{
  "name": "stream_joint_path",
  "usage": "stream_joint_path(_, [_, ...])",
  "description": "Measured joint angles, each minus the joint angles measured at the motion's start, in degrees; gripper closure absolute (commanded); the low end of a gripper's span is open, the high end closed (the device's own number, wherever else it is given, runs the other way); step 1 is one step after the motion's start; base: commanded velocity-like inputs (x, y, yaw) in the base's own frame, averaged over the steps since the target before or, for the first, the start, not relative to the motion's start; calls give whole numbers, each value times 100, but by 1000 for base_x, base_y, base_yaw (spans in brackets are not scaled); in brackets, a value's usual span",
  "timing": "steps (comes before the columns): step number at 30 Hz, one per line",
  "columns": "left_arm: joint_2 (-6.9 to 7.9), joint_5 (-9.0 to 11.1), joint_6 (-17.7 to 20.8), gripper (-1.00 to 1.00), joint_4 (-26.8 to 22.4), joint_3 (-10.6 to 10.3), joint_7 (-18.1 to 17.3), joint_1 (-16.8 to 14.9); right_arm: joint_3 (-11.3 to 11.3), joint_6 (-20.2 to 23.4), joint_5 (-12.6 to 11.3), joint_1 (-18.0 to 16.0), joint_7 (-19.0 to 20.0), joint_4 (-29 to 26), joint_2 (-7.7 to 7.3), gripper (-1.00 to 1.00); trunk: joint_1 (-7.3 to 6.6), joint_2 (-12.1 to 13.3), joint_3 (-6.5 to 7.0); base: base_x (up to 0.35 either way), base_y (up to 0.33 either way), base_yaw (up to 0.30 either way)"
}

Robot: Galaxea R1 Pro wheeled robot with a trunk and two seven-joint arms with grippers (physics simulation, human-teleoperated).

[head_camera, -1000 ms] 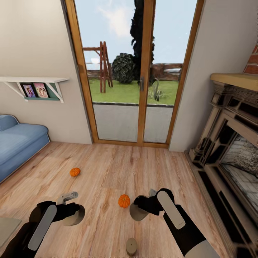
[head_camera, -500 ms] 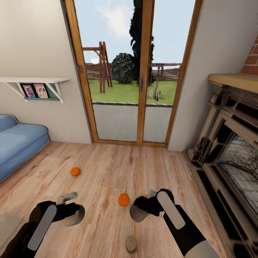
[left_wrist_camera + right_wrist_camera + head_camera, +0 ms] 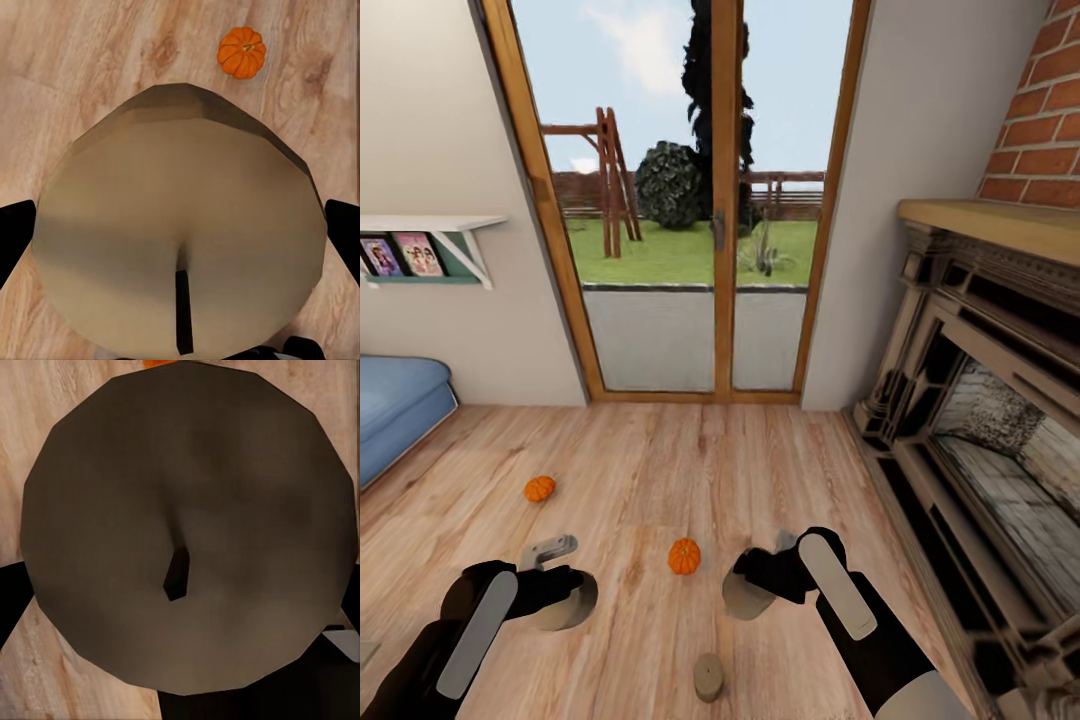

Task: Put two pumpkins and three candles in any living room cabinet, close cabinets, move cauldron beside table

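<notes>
Two pumpkins, head view: small ribbed orange pumpkins on the wooden plank floor (image 3: 660,450); the near pumpkin (image 3: 683,556) lies between the arms, the far pumpkin (image 3: 539,488) nearer the blue sofa (image 3: 395,405).
Candles, head view: a third tan stubby candle (image 3: 708,677) stands on the floor close to the robot.
Left pincer (image 3: 555,590): clamped on a tan candle (image 3: 565,600).
Right pincer (image 3: 760,585): clamped on another tan candle (image 3: 745,595).
Left wrist view: held candle's flat top (image 3: 180,247) with dark wick between the black fingers (image 3: 15,236); a pumpkin (image 3: 241,52) beyond.
Right wrist view: shadowed candle top (image 3: 187,525) gripped likewise.
</notes>
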Motion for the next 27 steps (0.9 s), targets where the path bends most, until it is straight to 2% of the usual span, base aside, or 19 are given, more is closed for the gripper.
stream_joint_path(10, [-1,5,-3,100,0,-1,0,0,8,3,0,2,0,16,0,100,0,0,-47,-2,16,-238])
stream_joint_path(17, [0,-2,0,100,0,1,1,0,7,0,-4,-1,0,19,0,100,2,0,-79,-148,52,-238])
stream_joint_path(27, [1,5,-2,100,0,0,0,0,8,4,0,2,0,24,0,100,0,0,-126,-19,7,-238])
